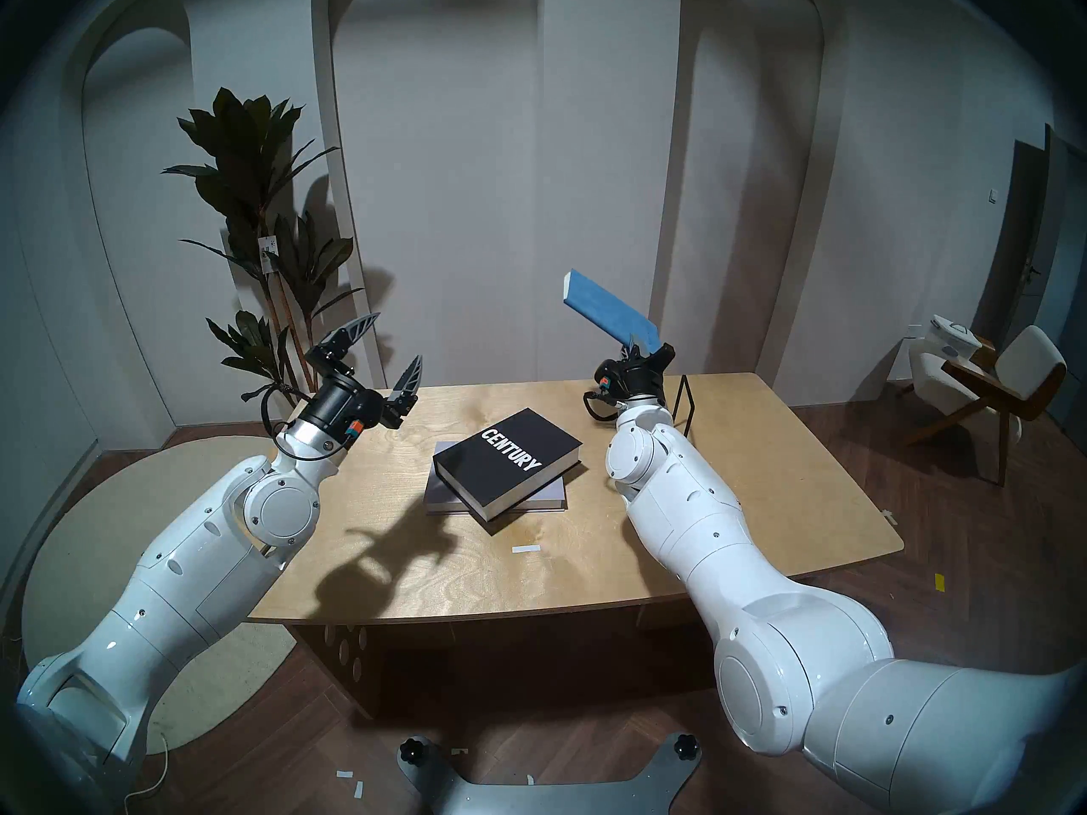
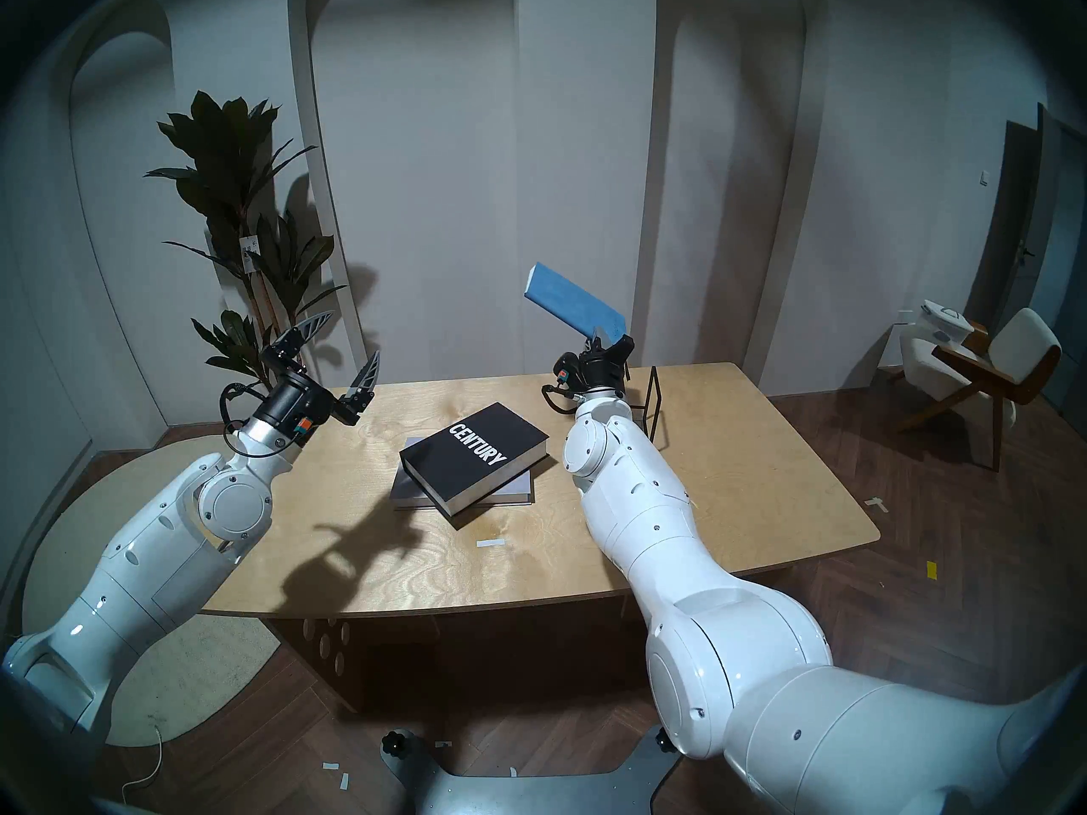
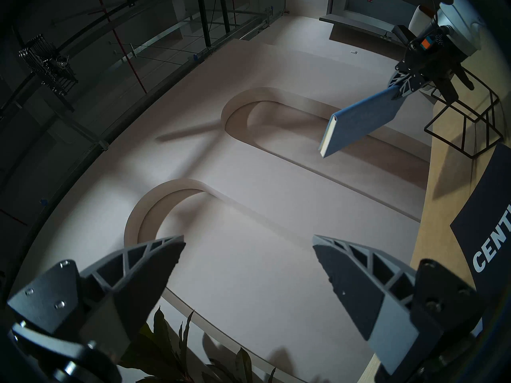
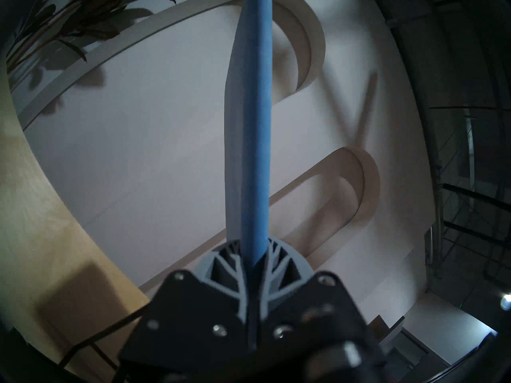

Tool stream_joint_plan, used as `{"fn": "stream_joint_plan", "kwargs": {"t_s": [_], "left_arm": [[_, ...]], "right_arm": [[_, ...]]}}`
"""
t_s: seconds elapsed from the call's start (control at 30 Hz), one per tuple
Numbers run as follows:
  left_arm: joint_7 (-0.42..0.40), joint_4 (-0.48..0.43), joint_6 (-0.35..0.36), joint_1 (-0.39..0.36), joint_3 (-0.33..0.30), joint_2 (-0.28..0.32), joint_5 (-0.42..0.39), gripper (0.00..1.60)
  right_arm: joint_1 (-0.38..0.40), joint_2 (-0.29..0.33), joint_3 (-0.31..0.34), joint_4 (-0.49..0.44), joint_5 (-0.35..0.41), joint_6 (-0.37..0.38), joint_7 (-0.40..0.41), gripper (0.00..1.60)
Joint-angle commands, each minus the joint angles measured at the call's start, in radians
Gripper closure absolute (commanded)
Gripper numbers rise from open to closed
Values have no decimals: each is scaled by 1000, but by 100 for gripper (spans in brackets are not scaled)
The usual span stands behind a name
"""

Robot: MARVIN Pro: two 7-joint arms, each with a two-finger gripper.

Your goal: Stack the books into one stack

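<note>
While the right pincer [image 1: 642,349] is clamped on one short end of the blue notebook [image 1: 606,308], the notebook is raised clear of the table [image 1: 735,502], slanting up toward eleven o'clock in the head views. From the right wrist camera its blue spine [image 4: 255,125] shows, edge-on, with the fingers [image 4: 221,260] pressed to either side; one cover can be made out there at a steep slant, left of the spine. At the table's centre the black "CENTURY" book [image 1: 509,464] lies flat and skewed on the pale grey-lavender book [image 1: 438,493], hiding most of it, so only the lower book's nine o'clock corner and its near edge show. In the left wrist view the black book is cut off by the frame at three o'clock, its lettering reading only "CENT". The black wire rack [image 1: 685,405] stands behind the right forearm at about two o'clock from the books, largely hidden in the head views but plainer from the left wrist camera [image 3: 467,120]. Off the table's ten o'clock corner, the left pincer [image 1: 388,349] hangs in the air with its fingers spread wide and nothing between them.
</note>
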Motion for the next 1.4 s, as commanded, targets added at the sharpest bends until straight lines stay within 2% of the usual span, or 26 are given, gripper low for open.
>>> {"fn": "stream_joint_plan", "kwargs": {"t_s": [0.0, 0.03, 0.13, 0.2, 0.6, 0.83, 1.13, 1.37], "left_arm": [[5, -14, 2, -18, -10, -2, 0, 0], [5, -14, 2, -18, -10, -2, 0, 0], [5, -14, 2, -18, -10, -2, 0, 0], [5, -14, 2, -18, -9, -2, 0, 0], [5, -13, 0, -18, -9, -1, 0, 0], [5, -13, 0, -18, -9, -1, 0, 0], [5, -13, 0, -18, -8, -1, 0, 0], [5, -13, 0, -18, -8, -1, -1, 0]], "right_arm": [[-38, -2, -11, -121, -1, 0, 28, 160], [-37, -2, -13, -117, -2, -4, 23, 160], [-71, 1, -33, -182, -7, -14, 70, 160], [-67, -3, -38, -173, -9, -23, 64, 160], [-119, -17, -97, -296, -20, -80, 89, 160], [-180, 18, -139, -372, -36, -67, 230, 160], [-208, 44, -149, -461, -34, -51, 395, 160], [-252, 69, -175, -541, -27, -49, 568, 160]]}}
